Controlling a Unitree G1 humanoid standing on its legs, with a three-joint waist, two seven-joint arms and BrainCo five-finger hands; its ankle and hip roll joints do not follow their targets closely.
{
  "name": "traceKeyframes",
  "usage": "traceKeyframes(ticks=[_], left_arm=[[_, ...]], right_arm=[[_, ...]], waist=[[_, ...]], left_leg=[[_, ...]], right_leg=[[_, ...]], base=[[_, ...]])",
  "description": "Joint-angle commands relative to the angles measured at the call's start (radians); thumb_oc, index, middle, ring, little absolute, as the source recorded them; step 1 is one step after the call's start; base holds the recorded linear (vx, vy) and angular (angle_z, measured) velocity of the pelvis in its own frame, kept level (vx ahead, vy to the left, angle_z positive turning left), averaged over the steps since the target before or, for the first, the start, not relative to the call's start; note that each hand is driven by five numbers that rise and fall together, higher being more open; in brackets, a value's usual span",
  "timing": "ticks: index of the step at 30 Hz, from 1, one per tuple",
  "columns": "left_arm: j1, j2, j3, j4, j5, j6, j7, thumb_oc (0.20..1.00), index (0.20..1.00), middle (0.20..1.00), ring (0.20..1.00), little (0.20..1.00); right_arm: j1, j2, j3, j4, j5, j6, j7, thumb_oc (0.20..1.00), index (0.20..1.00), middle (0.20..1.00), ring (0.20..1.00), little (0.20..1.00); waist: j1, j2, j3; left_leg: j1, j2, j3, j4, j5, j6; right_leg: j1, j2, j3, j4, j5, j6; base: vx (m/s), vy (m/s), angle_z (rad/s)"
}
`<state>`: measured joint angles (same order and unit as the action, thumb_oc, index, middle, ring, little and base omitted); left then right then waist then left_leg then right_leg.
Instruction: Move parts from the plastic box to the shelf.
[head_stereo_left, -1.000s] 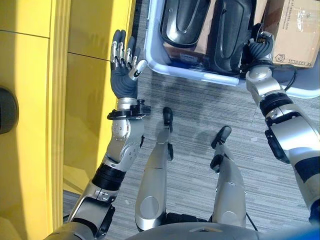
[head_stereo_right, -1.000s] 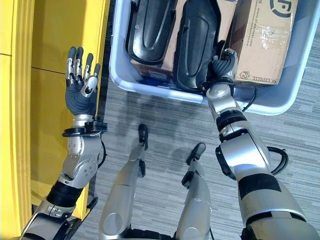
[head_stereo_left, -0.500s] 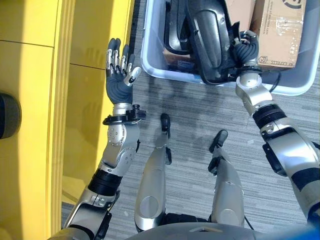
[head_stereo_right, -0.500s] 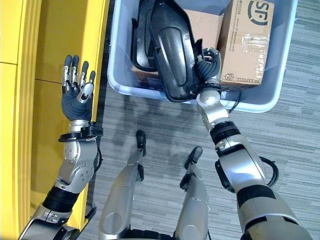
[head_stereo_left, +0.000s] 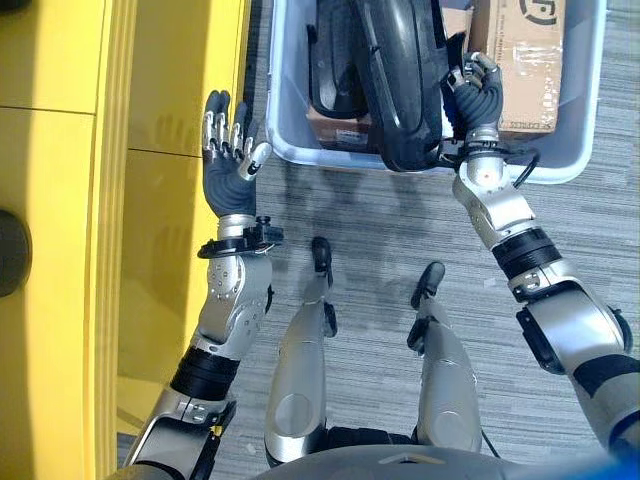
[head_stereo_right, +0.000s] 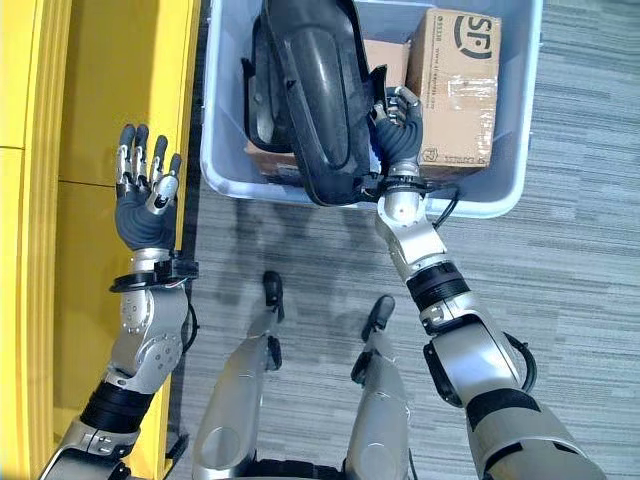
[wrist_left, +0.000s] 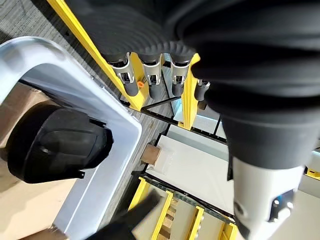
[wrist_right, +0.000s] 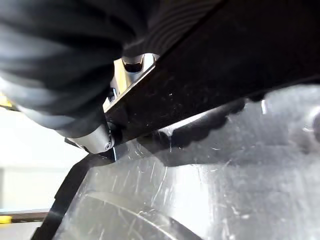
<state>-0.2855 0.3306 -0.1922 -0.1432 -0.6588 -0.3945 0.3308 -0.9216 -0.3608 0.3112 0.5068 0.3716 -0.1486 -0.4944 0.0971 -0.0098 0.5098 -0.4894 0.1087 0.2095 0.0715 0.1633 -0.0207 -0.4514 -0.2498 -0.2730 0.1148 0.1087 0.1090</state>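
A long black moulded part (head_stereo_right: 318, 100) stands lifted above the pale blue plastic box (head_stereo_right: 222, 185), its lower end over the box's front rim. My right hand (head_stereo_right: 397, 135) is shut on that part's right edge, seen up close in the right wrist view as the black part (wrist_right: 225, 60). A second black part (head_stereo_left: 335, 70) lies in the box to the left, seen too as a black part (wrist_left: 55, 145) in the left wrist view. My left hand (head_stereo_left: 225, 155) is raised, open, palm down, beside the yellow shelf (head_stereo_left: 170, 120), left of the box.
A brown cardboard carton (head_stereo_right: 455, 90) stands in the box's right half, close behind my right hand. Another flat carton (head_stereo_left: 335, 125) lies under the black parts. The yellow shelf frame (wrist_left: 192, 95) runs along the left. Grey striped carpet (head_stereo_right: 560, 270) lies in front of the box.
My right hand has raised the black part higher out of the box and tipped it upright. The camera has shifted, so the box shows further left in the picture. My left hand stays open.
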Motion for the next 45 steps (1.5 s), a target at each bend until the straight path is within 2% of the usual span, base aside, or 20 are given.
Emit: traceKeyframes(ticks=[1,9,16,18,22,25,26,29,30,31,32,33,34,36,37,38,39,40,41,45], left_arm=[[0.022,0.045,0.004,-0.088,-0.004,-0.019,-0.029,1.0,1.0,1.0,1.0,1.0],[0.09,0.044,0.021,-0.076,-0.018,0.009,-0.063,1.0,1.0,1.0,1.0,1.0],[0.199,0.04,0.069,-0.058,-0.011,0.05,-0.094,1.0,1.0,1.0,1.0,1.0],[0.248,0.038,0.089,-0.057,-0.013,0.063,-0.114,1.0,1.0,1.0,1.0,1.0],[0.292,0.035,0.114,-0.064,-0.013,0.074,-0.127,1.0,1.0,1.0,1.0,1.0],[0.347,0.031,0.138,-0.074,-0.015,0.086,-0.151,1.0,1.0,1.0,1.0,1.0],[0.347,0.031,0.138,-0.074,-0.015,0.086,-0.151,1.0,1.0,1.0,1.0,1.0],[0.362,0.025,0.14,-0.07,-0.012,0.088,-0.154,1.0,1.0,1.0,1.0,1.0],[0.37,0.015,0.136,-0.066,-0.017,0.095,-0.156,1.0,1.0,1.0,1.0,1.0],[0.371,0.012,0.132,-0.067,-0.015,0.097,-0.157,1.0,1.0,1.0,1.0,1.0],[0.371,0.012,0.132,-0.067,-0.015,0.097,-0.157,1.0,1.0,1.0,1.0,1.0],[0.346,0.0,0.109,-0.052,-0.014,0.113,-0.173,1.0,1.0,1.0,1.0,1.0],[0.34,0.008,0.1,-0.058,-0.014,0.114,-0.185,1.0,1.0,1.0,1.0,1.0],[0.342,0.01,0.098,-0.059,-0.019,0.112,-0.192,1.0,1.0,1.0,1.0,1.0],[0.348,0.009,0.105,-0.066,-0.025,0.106,-0.185,1.0,1.0,1.0,1.0,1.0],[0.347,0.001,0.109,-0.066,-0.039,0.109,-0.184,1.0,1.0,1.0,1.0,1.0],[0.348,-0.003,0.108,-0.07,-0.049,0.111,-0.187,1.0,1.0,1.0,1.0,1.0],[0.355,-0.009,0.109,-0.075,-0.051,0.115,-0.196,1.0,1.0,1.0,1.0,1.0],[0.367,-0.001,0.115,-0.09,-0.047,0.119,-0.212,1.0,1.0,1.0,1.0,1.0],[0.387,0.018,0.137,-0.102,-0.035,0.123,-0.221,1.0,1.0,1.0,1.0,1.0]], right_arm=[[-0.014,0.022,-0.048,-0.081,0.041,-0.114,0.015,0.2,0.2,0.2,0.2,0.2],[0.174,0.069,-0.054,-0.262,0.094,-0.13,0.088,0.2,0.2,0.2,0.2,0.2],[0.423,0.107,-0.034,-0.45,0.207,-0.131,0.212,0.2,0.2,0.2,0.2,0.2],[0.499,0.11,-0.025,-0.485,0.227,-0.12,0.246,0.2,0.2,0.2,0.2,0.2],[0.544,0.107,-0.01,-0.52,0.255,-0.112,0.279,0.2,0.2,0.2,0.2,0.2],[0.558,0.08,0.009,-0.548,0.298,-0.105,0.321,0.2,0.2,0.2,0.2,0.2],[0.558,0.08,0.009,-0.548,0.298,-0.105,0.321,0.2,0.2,0.2,0.2,0.2],[0.539,0.063,0.011,-0.56,0.302,-0.11,0.322,0.2,0.2,0.2,0.2,0.2],[0.556,0.048,-0.004,-0.585,0.303,-0.119,0.322,0.2,0.2,0.2,0.2,0.2],[0.572,0.028,-0.026,-0.608,0.293,-0.124,0.324,0.2,0.2,0.2,0.2,0.2],[0.572,0.028,-0.026,-0.608,0.293,-0.124,0.324,0.2,0.2,0.2,0.2,0.2],[0.649,-0.012,-0.091,-0.644,0.273,-0.139,0.314,0.2,0.2,0.2,0.2,0.2],[0.652,-0.011,-0.089,-0.643,0.275,-0.141,0.311,0.2,0.2,0.2,0.2,0.2],[0.662,-0.001,-0.084,-0.635,0.278,-0.137,0.315,0.2,0.2,0.2,0.2,0.2],[0.673,0.015,-0.075,-0.624,0.285,-0.133,0.314,0.2,0.2,0.2,0.2,0.2],[0.683,0.021,-0.077,-0.623,0.299,-0.132,0.318,0.2,0.2,0.2,0.2,0.2],[0.697,0.022,-0.082,-0.625,0.302,-0.132,0.319,0.2,0.2,0.2,0.2,0.2],[0.712,0.018,-0.089,-0.633,0.305,-0.127,0.324,0.2,0.2,0.2,0.2,0.2],[0.741,0.019,-0.098,-0.636,0.314,-0.12,0.337,0.2,0.2,0.2,0.2,0.2],[0.764,0.023,-0.109,-0.635,0.31,-0.104,0.351,0.2,0.2,0.2,0.2,0.2]], waist=[[0.025,-0.019,-0.068],[0.003,-0.016,-0.126],[-0.027,-0.018,-0.173],[-0.032,-0.017,-0.193],[-0.035,-0.02,-0.219],[-0.034,-0.024,-0.251],[-0.034,-0.024,-0.252],[-0.02,-0.019,-0.246],[-0.015,-0.01,-0.245],[-0.014,-0.005,-0.244],[-0.014,-0.005,-0.244],[-0.074,-0.004,-0.261],[-0.078,0.0,-0.261],[-0.076,-0.001,-0.259],[-0.054,-0.006,-0.251],[-0.056,-0.006,-0.252],[-0.064,0.0,-0.254],[-0.067,0.012,-0.262],[-0.067,0.015,-0.273],[-0.062,0.007,-0.277]], left_leg=[[0.058,-0.027,-0.098,0.001,-0.092,-0.031],[0.139,-0.015,-0.093,-0.028,-0.082,-0.036],[0.227,0.014,-0.099,-0.025,-0.09,-0.043],[0.268,0.033,-0.102,-0.025,-0.096,-0.05],[0.304,0.053,-0.1,-0.037,-0.087,-0.055],[0.327,0.103,-0.106,-0.044,-0.06,-0.07],[0.327,0.103,-0.107,-0.044,-0.06,-0.07],[0.312,0.126,-0.133,-0.059,-0.014,-0.082],[0.3,0.127,-0.138,-0.102,0.033,-0.096],[0.282,0.126,-0.129,-0.116,0.063,-0.1],[0.282,0.126,-0.129,-0.116,0.063,-0.1],[0.29,0.161,0.129,-0.1,0.051,-0.105],[0.299,0.174,0.141,-0.075,0.036,-0.109],[0.305,0.186,0.112,-0.03,0.009,-0.113],[0.322,0.171,-0.024,0.045,-0.034,-0.104],[0.347,0.179,-0.039,0.031,-0.066,-0.104],[0.367,0.183,-0.024,0.006,-0.075,-0.104],[0.38,0.166,-0.009,-0.033,-0.084,-0.1],[0.374,0.142,-0.008,-0.04,-0.099,-0.091],[0.383,0.106,-0.005,-0.03,-0.135,-0.072]], right_leg=[[-0.026,-0.001,0.007,0.021,0.01,0.037],[0.032,0.01,0.015,0.032,-0.011,0.028],[0.087,0.019,0.019,0.116,-0.076,0.011],[0.119,0.033,0.019,0.146,-0.108,0.005],[0.144,0.06,0.016,0.155,-0.125,-0.005],[0.171,0.112,0.013,0.157,-0.154,-0.028],[0.171,0.113,0.012,0.157,-0.154,-0.028],[0.173,0.134,-0.013,0.157,-0.17,-0.048],[0.176,0.133,-0.047,0.161,-0.185,-0.056],[0.176,0.124,-0.074,0.157,-0.19,-0.061],[0.176,0.124,-0.074,0.157,-0.19,-0.061],[0.2,0.063,-0.208,0.124,-0.199,-0.052],[0.198,0.053,-0.226,0.12,-0.192,-0.052],[0.2,0.044,-0.236,0.123,-0.184,-0.051],[0.207,0.023,-0.216,0.142,-0.171,-0.05],[0.213,0.001,-0.229,0.151,-0.167,-0.04],[0.218,-0.021,-0.242,0.167,-0.161,-0.033],[0.222,-0.034,-0.254,0.175,-0.154,-0.02],[0.231,-0.068,-0.252,0.17,-0.117,-0.005],[0.262,-0.111,-0.266,0.143,-0.077,0.02]], base=[[0.0,0.0,0.0],[0.01,-0.018,-0.01],[0.03,-0.065,-0.02],[0.04,-0.105,0.0],[0.01,-0.109,-0.01],[-0.03,-0.215,-0.12],[-0.09,-0.216,-0.12],[-0.08,-0.156,-0.05],[-0.07,-0.119,0.18],[-0.07,-0.119,0.58],[-0.13,-0.191,1.31],[-0.16,-0.148,1.25],[-0.16,-0.149,2.27],[-0.05,0.032,2.41],[-0.03,0.114,0.85],[-0.01,0.169,-0.11],[0.0,0.19,0.17],[0.0,0.355,0.78],[0.0,0.305,0.74],[0.0,0.207,0.2]])
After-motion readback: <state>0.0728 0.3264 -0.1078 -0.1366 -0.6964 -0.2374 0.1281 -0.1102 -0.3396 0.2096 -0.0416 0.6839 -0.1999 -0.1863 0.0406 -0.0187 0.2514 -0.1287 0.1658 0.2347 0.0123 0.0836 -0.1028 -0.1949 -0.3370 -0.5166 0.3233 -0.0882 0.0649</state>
